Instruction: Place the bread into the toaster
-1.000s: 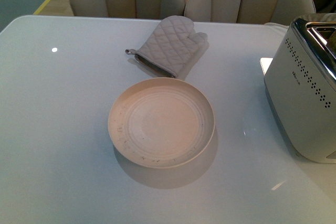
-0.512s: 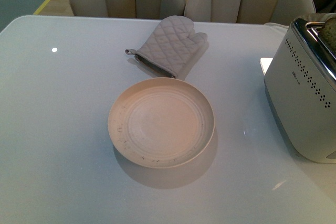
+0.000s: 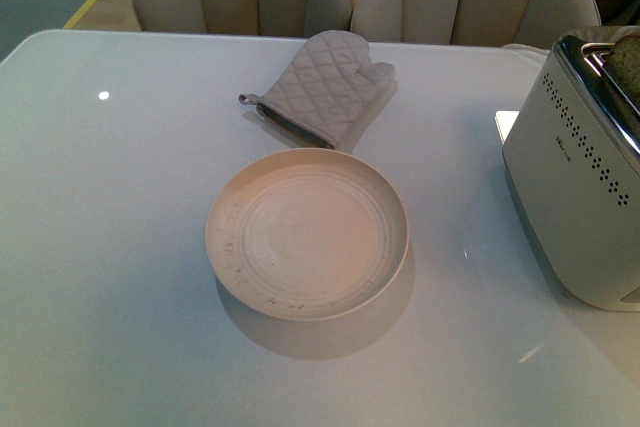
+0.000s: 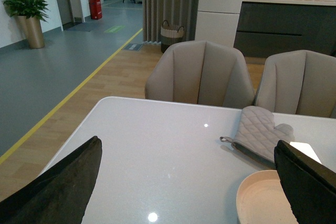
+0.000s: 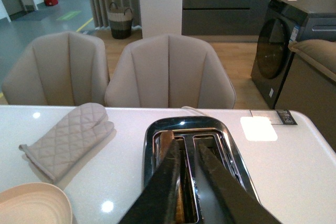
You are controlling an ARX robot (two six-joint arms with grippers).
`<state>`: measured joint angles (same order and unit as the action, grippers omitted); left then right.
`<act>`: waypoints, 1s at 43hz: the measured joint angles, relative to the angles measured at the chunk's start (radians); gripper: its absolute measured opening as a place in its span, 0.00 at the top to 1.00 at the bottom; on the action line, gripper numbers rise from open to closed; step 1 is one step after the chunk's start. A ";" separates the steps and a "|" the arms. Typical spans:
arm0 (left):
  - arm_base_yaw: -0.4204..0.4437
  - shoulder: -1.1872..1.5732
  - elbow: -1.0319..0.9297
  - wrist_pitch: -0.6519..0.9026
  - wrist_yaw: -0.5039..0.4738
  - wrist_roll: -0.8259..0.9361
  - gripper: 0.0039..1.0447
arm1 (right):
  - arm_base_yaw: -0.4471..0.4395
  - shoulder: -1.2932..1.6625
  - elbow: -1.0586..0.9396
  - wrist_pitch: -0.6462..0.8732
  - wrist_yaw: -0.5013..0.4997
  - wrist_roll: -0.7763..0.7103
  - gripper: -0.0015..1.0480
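Poised over the toaster (image 5: 194, 156) at the table's (image 3: 120, 247) right edge: right gripper (image 5: 190, 167), jaws pinched almost together above the bread (image 5: 167, 145) in the slot nearest the plate (image 3: 307, 233). Left gripper (image 4: 189, 182) held above the table's left side, fingers (image 4: 58, 187) spread wide, nothing between. Changed from a second ago: a brown bread top at the toaster's chrome rim, where slots stood bare. Oven mitt (image 3: 325, 85) toward the far edge
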<state>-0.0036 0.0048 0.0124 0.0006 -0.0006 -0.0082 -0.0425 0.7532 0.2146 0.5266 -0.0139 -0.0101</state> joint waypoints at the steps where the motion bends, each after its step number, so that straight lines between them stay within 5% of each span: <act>1: 0.000 0.000 0.000 0.000 0.000 0.000 0.06 | 0.016 -0.015 -0.012 0.000 0.006 0.000 0.94; 43: 0.000 0.000 0.000 0.000 0.000 0.000 0.06 | 0.039 -0.462 -0.197 -0.234 0.014 0.003 0.98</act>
<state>-0.0036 0.0048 0.0124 0.0002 -0.0002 -0.0082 -0.0036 0.2913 0.0177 0.2928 0.0002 -0.0074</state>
